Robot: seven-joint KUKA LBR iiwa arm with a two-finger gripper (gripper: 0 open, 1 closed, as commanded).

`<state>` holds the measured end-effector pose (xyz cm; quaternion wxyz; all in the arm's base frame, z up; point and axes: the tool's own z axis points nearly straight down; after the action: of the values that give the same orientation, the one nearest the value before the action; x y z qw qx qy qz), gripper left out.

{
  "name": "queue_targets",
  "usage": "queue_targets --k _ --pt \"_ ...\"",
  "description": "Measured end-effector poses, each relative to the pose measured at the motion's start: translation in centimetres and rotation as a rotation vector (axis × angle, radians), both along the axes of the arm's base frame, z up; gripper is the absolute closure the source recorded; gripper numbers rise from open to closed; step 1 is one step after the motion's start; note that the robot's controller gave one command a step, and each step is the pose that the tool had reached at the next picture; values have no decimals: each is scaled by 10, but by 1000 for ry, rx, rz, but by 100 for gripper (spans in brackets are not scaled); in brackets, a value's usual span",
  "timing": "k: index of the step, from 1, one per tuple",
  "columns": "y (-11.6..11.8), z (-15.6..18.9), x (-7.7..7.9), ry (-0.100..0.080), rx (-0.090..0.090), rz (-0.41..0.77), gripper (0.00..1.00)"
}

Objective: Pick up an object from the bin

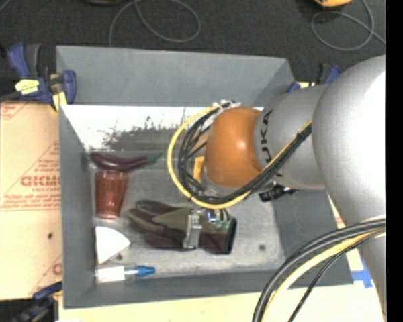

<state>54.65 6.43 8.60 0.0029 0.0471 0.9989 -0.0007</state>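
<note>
My gripper (193, 235) hangs low below the arm's orange cover, right over the cuff end of a dark brown and olive glove (154, 221). The glove lies flat across the bin's front middle, its finger end pointing left. Whether the gripper touches or holds the glove is hidden by the arm. A translucent red cup (111, 192) lies to the left of the glove.
A white wedge-shaped piece (109, 243) sits in the front left corner. A white marker with a blue cap (124, 272) lies along the front wall. The arm covers the bin's middle and back right.
</note>
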Motion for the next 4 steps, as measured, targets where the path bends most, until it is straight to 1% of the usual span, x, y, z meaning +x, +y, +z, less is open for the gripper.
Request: queue_targets --k 1,3,4 --pt "0 -14 -14 -5 5 19 100" --pt "0 -11 -14 -3 5 19 100" --pt "0 7 -16 4 4 19 100"
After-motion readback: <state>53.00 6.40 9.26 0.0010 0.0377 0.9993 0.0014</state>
